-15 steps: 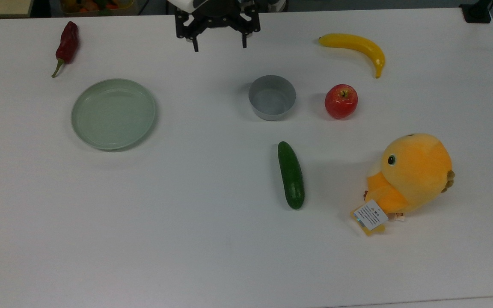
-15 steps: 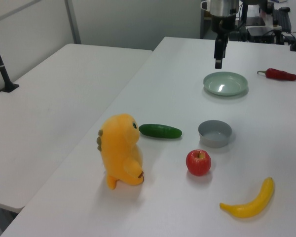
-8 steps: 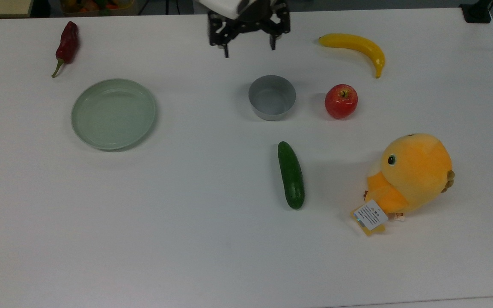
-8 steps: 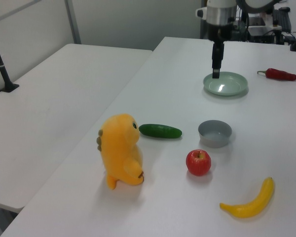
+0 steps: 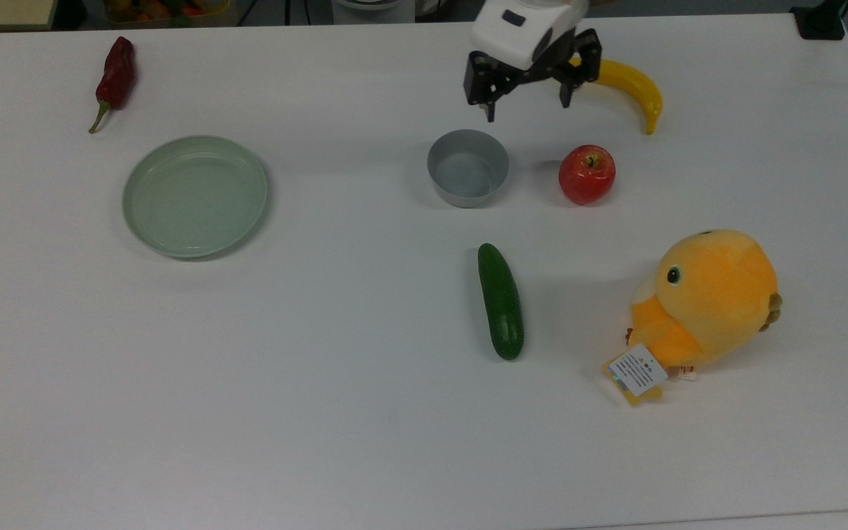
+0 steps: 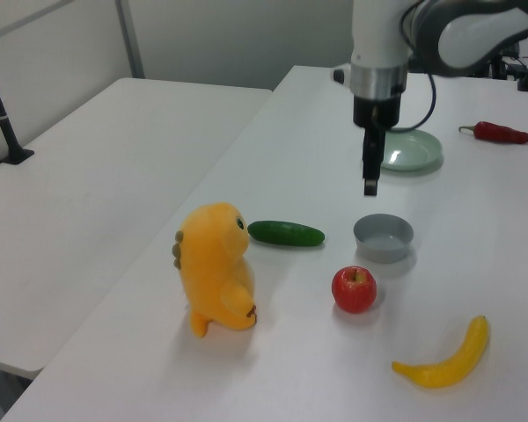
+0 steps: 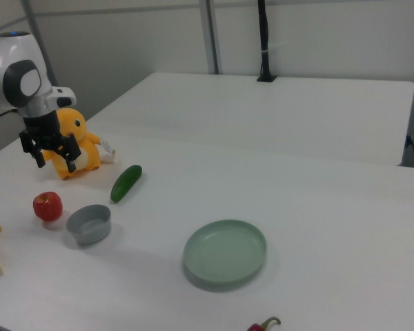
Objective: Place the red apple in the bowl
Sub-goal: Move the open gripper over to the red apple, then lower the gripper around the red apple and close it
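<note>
The red apple [image 5: 587,174] [image 6: 354,289] [image 7: 47,205] sits on the white table, just to the top view's right of the grey bowl [image 5: 467,169] [image 6: 384,237] [image 7: 89,223], which is empty. My gripper [image 5: 526,110] [image 6: 370,186] [image 7: 55,165] hangs in the air, open, with its fingers spread wide and nothing between them. In the top view it is above the gap between bowl and apple, toward the table's far edge. It touches neither one.
A yellow banana [image 5: 630,81] lies behind the apple, partly covered by my gripper. A cucumber [image 5: 500,300] and an orange plush toy [image 5: 711,298] lie nearer the front. A pale green plate [image 5: 196,195] and a red chili [image 5: 115,73] are at the top view's left.
My gripper has travelled toward the top view's right and come lower, from the far edge behind the bowl's left side to above the bowl–apple gap. The objects have not moved.
</note>
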Controlling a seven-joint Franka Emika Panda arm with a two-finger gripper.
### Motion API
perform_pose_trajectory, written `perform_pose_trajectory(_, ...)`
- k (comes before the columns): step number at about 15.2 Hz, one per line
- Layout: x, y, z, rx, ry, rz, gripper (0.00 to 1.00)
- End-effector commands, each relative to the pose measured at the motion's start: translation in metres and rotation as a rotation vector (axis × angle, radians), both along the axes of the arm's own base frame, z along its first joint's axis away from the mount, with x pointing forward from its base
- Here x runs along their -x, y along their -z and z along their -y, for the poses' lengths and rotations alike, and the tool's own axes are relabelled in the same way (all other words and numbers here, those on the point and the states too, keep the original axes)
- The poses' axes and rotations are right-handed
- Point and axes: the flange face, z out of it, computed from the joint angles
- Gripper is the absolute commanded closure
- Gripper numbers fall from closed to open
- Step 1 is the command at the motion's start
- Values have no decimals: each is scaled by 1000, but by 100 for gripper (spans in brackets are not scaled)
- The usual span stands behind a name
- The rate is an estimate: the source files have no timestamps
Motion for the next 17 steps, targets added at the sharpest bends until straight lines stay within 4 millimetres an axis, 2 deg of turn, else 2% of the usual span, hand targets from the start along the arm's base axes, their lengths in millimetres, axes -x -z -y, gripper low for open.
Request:
perform_pose_trajectory(1, 4, 14, -37, -17, 103, 24, 0)
perform_pose_trajectory(7, 10, 53, -88, -11, 187, 76, 0)
perform_pose_trajectory(10, 14, 83, -107, 39, 173, 88, 0)
perform_pose_trajectory(12, 18, 96, -115, 61, 165, 85, 0)
perform_pose_trajectory(17, 17, 110, -116, 77, 160, 73, 0)
